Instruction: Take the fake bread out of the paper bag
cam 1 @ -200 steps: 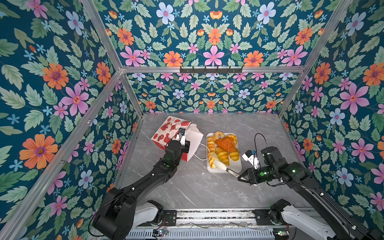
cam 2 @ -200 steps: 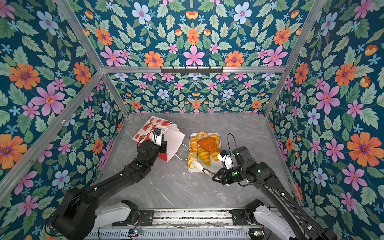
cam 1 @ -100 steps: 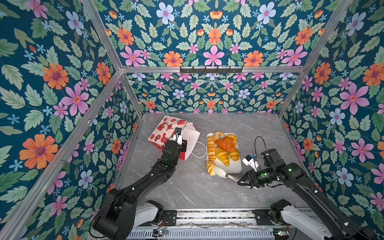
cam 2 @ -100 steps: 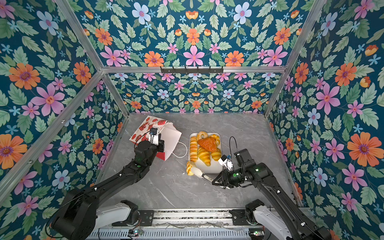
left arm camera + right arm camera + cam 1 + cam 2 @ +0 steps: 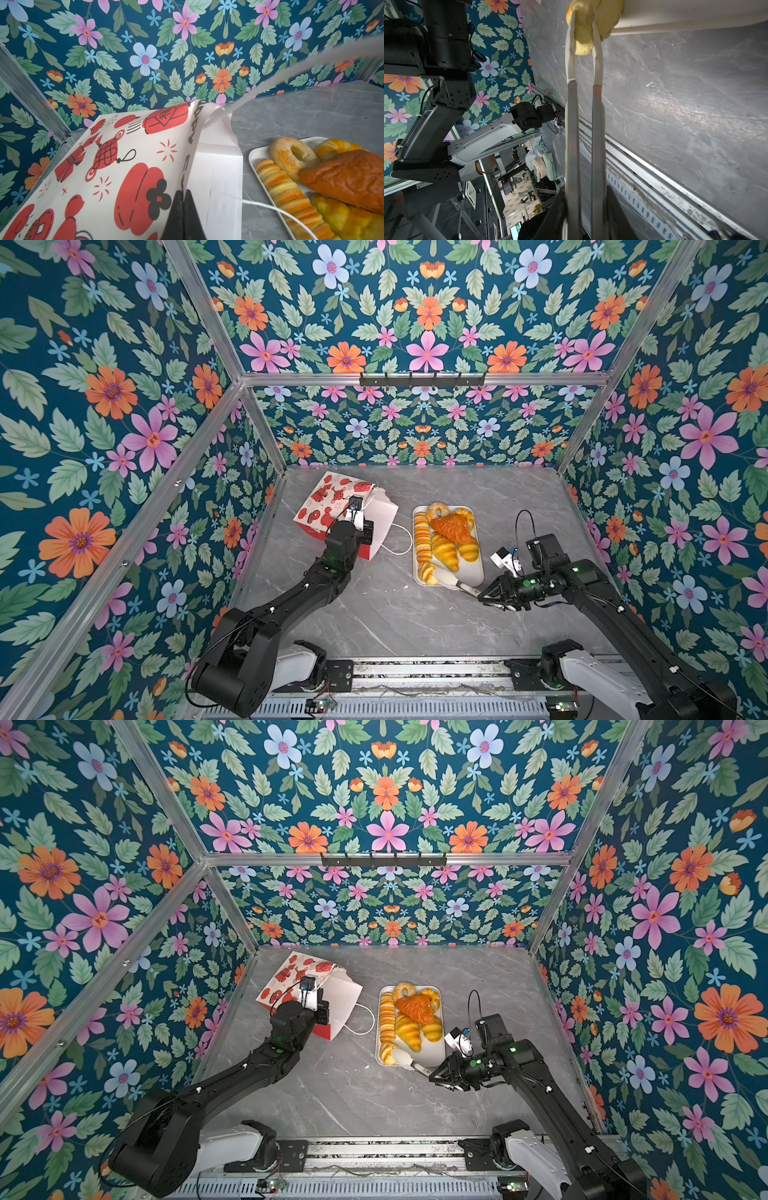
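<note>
1. In a top view, I'm seeing the fake bread [image 5: 451,531] piled on the white tray [image 5: 471,570], beside the paper bag [image 5: 322,506].
2. Left wrist: the left claw [image 5: 184,193], pressed together, is pinching the bag's rim; tugging could tear it.
3. Right wrist: the right claw [image 5: 583,199] is squeezing tongs [image 5: 583,104] around a croissant [image 5: 583,43] at the tray's edge; slackening could spill it onto the worktop [image 5: 675,104].

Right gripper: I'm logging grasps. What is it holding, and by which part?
The right gripper holds metal tongs by their handle end; the tongs' white tips pinch a small pastry at the tray's near corner.
</note>
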Controlling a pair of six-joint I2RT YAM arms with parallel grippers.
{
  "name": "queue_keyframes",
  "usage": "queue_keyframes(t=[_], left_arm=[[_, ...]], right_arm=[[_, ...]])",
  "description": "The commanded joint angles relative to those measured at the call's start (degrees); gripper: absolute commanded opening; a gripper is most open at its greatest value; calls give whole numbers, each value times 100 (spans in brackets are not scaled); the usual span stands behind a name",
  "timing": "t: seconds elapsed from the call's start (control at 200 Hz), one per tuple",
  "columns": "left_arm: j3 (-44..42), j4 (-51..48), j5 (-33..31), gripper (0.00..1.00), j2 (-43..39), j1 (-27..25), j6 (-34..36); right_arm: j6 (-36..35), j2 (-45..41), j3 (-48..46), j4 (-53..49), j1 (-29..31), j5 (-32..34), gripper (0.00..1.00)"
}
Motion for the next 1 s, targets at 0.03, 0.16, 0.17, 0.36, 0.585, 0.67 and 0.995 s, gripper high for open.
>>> queue_keyframes(t=[0.03,0.16,0.17,0.36,0.585,0.67,0.995], left_arm=[[19,250,88,0,46,43,-76],[0,290,118,0,75,70,-105],[-2,289,121,0,76,73,-106],[-55,398,171,0,116,111,-162],[-120,537,254,0,190,150,-211],[-134,561,271,0,215,168,-225],[-187,608,296,0,191,227,-256]], right_arm=[[22,57,192,-428,-31,710,25],[66,66,304,-703,-48,970,30],[66,66,313,-722,-44,997,30],[136,48,327,-945,-83,1245,33],[196,-22,475,-1081,-91,1556,34],[190,-38,562,-1181,-92,1707,34],[273,-278,1148,-1198,-101,2418,34]])
